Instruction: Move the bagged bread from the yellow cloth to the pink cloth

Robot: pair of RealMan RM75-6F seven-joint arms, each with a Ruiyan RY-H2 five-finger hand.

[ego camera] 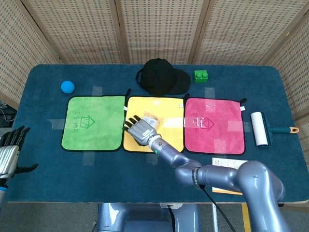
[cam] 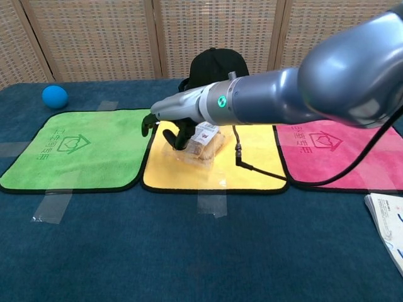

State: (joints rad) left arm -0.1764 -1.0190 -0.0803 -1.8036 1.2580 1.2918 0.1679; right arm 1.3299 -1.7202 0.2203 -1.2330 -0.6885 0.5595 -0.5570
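The bagged bread (ego camera: 152,121) (cam: 205,142) lies on the yellow cloth (ego camera: 169,139) (cam: 247,167), left of its middle. My right hand (ego camera: 138,128) (cam: 166,126) is over the bag's left end, its fingers spread and pointing down at the cloth beside the bag. The chest view shows fingertips (cam: 179,139) at the bag's left edge, but no closed grip. The pink cloth (ego camera: 215,126) (cam: 343,151) lies just right of the yellow one with nothing on it. My left hand (ego camera: 9,153) hangs open off the table's left front edge.
A green cloth (ego camera: 92,122) (cam: 75,151) lies left of the yellow one. Behind are a blue ball (ego camera: 67,86) (cam: 55,96), a black cap (ego camera: 161,77) (cam: 220,72) and a green brick (ego camera: 201,76). A lint roller (ego camera: 260,128) and a booklet (cam: 387,220) lie right.
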